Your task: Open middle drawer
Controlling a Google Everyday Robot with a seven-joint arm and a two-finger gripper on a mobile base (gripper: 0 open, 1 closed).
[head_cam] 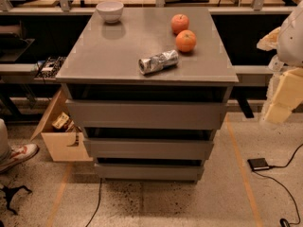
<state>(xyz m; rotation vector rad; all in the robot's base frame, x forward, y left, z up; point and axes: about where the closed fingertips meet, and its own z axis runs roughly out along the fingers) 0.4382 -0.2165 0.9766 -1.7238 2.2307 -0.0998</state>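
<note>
The big thing here is the grey drawer cabinet [147,141] in the middle of the shot, with a flat grey worktop [113,51] on it. Three handleless drawers are stacked down the front. The top drawer [144,115] has the tallest front and the bottom drawer [149,171] the shortest. The middle drawer [149,149] sits between those two and looks pushed in, with a dark gap above its front.

The robot's arm [291,32] comes in at the right edge of the frame, white up top. The cream-coloured tool [283,100] hangs below it, off to the right of the cabinet above worktop height and not touching anything. Honestly can't tell if the tool is wide, narrow or closed from this angle.

An open cardboard box [61,138] sits on the floor at the cabinet's left, right beside it.

On the worktop there's a white bowl [110,11] at the back left and two oranges [182,32] at the back right, close together. A crushed silver can [158,62] lies on its side near the front edge.

Floor bits: a sneaker [16,155] at the far left, plus a small black box [258,164] with a cable [284,183] on the right.
</note>
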